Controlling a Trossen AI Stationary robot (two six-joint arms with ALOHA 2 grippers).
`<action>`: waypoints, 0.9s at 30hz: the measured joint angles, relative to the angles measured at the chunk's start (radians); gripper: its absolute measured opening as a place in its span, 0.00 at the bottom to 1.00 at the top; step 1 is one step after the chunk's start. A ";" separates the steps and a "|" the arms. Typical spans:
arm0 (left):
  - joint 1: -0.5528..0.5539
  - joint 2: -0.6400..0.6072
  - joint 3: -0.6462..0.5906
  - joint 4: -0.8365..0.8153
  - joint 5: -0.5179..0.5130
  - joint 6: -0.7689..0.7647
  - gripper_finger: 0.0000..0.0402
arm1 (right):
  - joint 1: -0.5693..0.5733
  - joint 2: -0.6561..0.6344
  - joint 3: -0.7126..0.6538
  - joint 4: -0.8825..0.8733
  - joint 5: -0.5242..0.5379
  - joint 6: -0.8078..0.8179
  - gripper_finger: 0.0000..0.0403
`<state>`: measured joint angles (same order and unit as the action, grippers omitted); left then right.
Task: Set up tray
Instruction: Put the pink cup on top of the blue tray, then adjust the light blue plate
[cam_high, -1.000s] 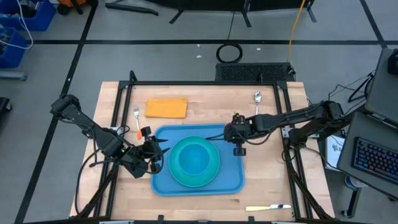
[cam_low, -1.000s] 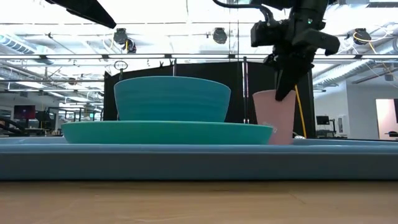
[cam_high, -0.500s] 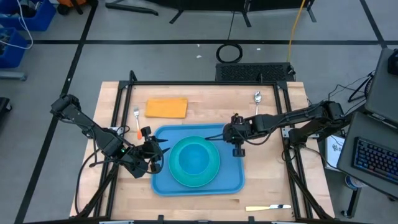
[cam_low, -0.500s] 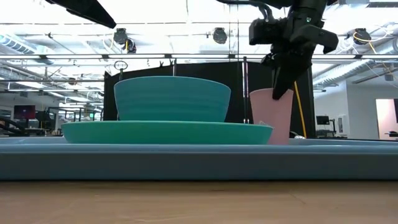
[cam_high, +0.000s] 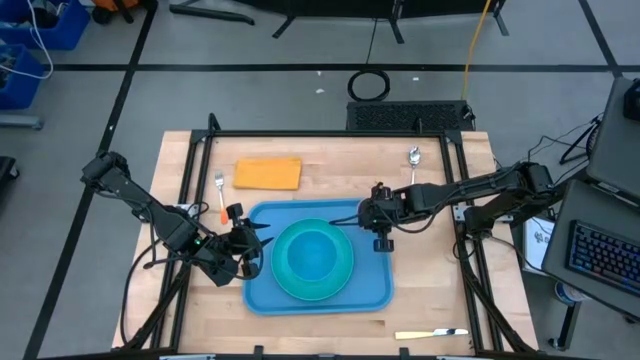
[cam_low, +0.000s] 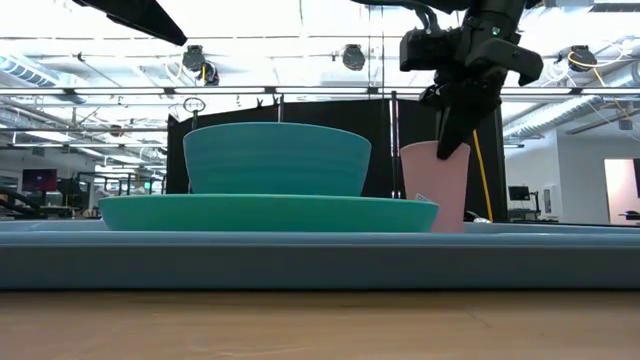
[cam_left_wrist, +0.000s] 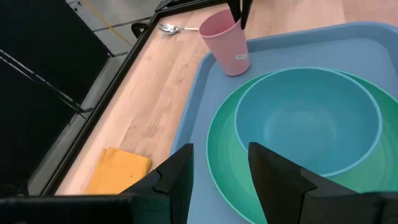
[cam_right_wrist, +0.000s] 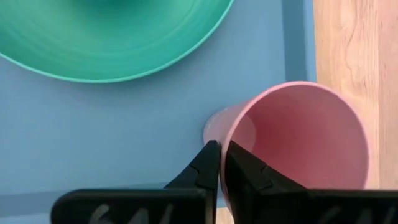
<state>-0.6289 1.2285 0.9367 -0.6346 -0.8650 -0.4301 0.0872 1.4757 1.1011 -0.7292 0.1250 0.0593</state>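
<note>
The tray (cam_high: 262, 290) is large, light blue and rectangular, with rounded corners and a raised rim. It lies flat on the wooden tabletop (cam_high: 420, 290), near the middle and toward the front edge. On it sits a round teal plate (cam_high: 284, 283), and a blue-green bowl (cam_high: 313, 251) stands in the middle of the plate. In the tray's far right corner stands a pink cup (cam_left_wrist: 226, 42), upright, just beside the plate but not touching it.

The right gripper (cam_right_wrist: 219, 163) is above this cup. Its fingers (cam_right_wrist: 202, 168) are nearly closed and they pinch the rim of the cup, one finger inside the wall and one outside. In the low view the fingers reach down into the mouth of the cup from above, and the cup's base seems to rest on the tray.

The left gripper (cam_left_wrist: 221, 177) hovers at the left edge of the tray, pointing across it to the plate and bowl. Its fingers (cam_left_wrist: 177, 177) are about half open, and they hold nothing.

On the tabletop beyond the tray lie an orange napkin (cam_high: 268, 173), a fork (cam_high: 219, 187) and a spoon (cam_high: 413, 156). A knife (cam_high: 432, 334) lies near the front right corner.
</note>
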 joint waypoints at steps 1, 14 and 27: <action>0.000 0.000 0.000 0.000 0.000 0.000 0.40 | 0.000 0.000 0.000 0.000 -0.004 0.000 0.03; 0.000 0.000 0.000 0.000 0.000 0.000 0.40 | 0.003 0.000 0.000 0.002 -0.022 -0.006 0.04; 0.000 0.000 0.000 0.000 0.000 0.000 0.40 | 0.045 0.000 0.000 0.008 0.058 0.004 0.27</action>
<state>-0.6290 1.2285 0.9367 -0.6350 -0.8650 -0.4305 0.1317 1.4757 1.1011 -0.7216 0.1830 0.0637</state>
